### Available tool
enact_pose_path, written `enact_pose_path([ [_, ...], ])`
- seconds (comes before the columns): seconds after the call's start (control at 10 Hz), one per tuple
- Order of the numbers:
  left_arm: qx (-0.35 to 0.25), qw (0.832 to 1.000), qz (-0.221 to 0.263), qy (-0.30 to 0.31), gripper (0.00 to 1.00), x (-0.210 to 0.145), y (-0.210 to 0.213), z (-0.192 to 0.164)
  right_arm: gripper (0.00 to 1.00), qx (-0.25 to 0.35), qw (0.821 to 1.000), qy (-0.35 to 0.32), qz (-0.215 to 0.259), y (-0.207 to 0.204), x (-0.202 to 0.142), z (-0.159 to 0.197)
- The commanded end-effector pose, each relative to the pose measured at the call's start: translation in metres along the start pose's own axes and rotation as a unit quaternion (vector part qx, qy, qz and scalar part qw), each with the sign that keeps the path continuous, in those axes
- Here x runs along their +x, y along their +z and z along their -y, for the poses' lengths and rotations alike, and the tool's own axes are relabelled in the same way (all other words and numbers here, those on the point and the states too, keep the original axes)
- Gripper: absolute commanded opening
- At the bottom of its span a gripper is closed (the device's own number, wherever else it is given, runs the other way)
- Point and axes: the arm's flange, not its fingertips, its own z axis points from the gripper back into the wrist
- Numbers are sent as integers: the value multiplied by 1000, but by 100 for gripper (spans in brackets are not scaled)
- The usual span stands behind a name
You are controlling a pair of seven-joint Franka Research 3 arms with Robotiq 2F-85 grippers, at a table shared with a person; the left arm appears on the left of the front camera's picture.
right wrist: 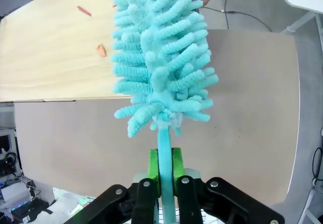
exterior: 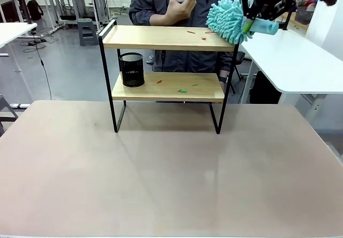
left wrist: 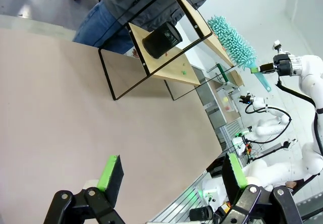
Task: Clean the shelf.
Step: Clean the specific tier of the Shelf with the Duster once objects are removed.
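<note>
Shelf (exterior: 161,37) on beige tabletop (exterior: 171,173); grey floor (exterior: 64,72) beyond.

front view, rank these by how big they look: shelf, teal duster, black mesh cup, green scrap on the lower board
1. shelf, largest by far
2. teal duster
3. black mesh cup, somewhat smaller than the duster
4. green scrap, tiny

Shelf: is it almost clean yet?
Not yet. Done: the right hand grips the teal duster. In hand: the duster is up at the right end of the shelf, by its top board. Left: red scraps lie on top, and green scraps on the lower board.
</note>
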Motion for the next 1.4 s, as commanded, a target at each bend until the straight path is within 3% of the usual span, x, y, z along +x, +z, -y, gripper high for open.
enact_pose_path([
  [0.0,-7,1000,9,-9,100,1,-1,2,12,12,1000,20,-10,1,-1,-6],
  [0.4,-7,1000,9,-9,100,1,-1,2,12,67,989,124,-49,-2,-6,-18],
  [0.6,-7,1000,9,-9,100,1,-1,2,12,118,968,197,-100,0,-10,-14],
  [0.8,-7,1000,9,-9,100,1,-1,2,12,165,932,280,-158,1,-21,-7],
  [0.9,-7,1000,9,-9,100,1,-1,2,12,211,901,334,-181,6,-27,-2],
  [1.0,-7,1000,9,-9,100,1,-1,2,12,270,855,389,-212,13,-33,9],
  [1.1,-7,1000,9,-9,100,1,-1,2,12,304,828,414,-223,17,-36,19],
  [1.3,-7,1000,9,-9,100,1,-1,2,12,330,825,408,-212,19,-38,34],
])
